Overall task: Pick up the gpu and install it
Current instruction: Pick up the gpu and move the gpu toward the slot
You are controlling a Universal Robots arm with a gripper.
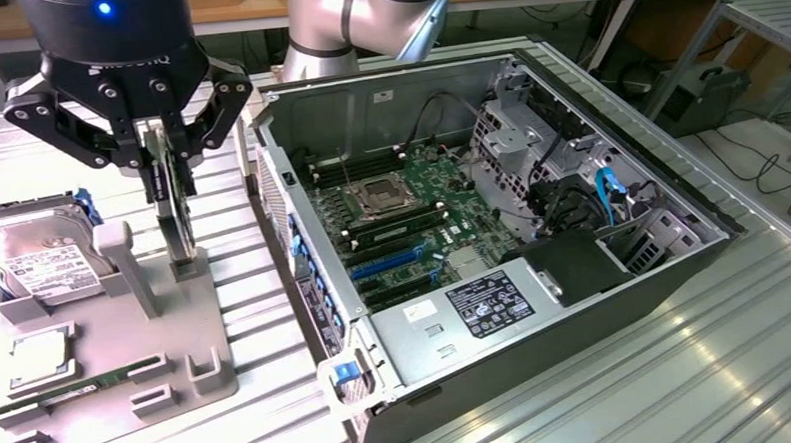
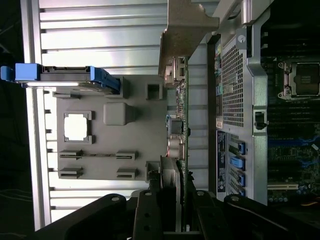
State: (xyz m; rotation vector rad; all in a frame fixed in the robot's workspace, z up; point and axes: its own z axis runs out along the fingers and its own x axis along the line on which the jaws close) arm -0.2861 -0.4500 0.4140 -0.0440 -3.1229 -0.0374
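The gpu [image 1: 172, 209] stands on edge in a slot of the grey holder [image 1: 173, 336], its flat grey side facing the exterior view's left. My gripper [image 1: 163, 157] is directly above it with both black fingers down on either side of the card's top edge, shut on it. In the wrist view the gpu [image 2: 179, 135] runs edge-on away from my gripper [image 2: 172, 202], green board and connectors showing, with its silver bracket [image 2: 186, 30] at the far end. The card's lower edge still looks seated in the holder.
The open computer case [image 1: 716, 218] lies at the exterior view's right, with the motherboard and its blue slots [image 1: 390, 267] exposed. On the holder sit a hard drive [image 1: 44, 262], a processor chip [image 1: 34, 359] and a memory stick [image 1: 89, 385]. The table is ribbed metal [image 1: 669, 370].
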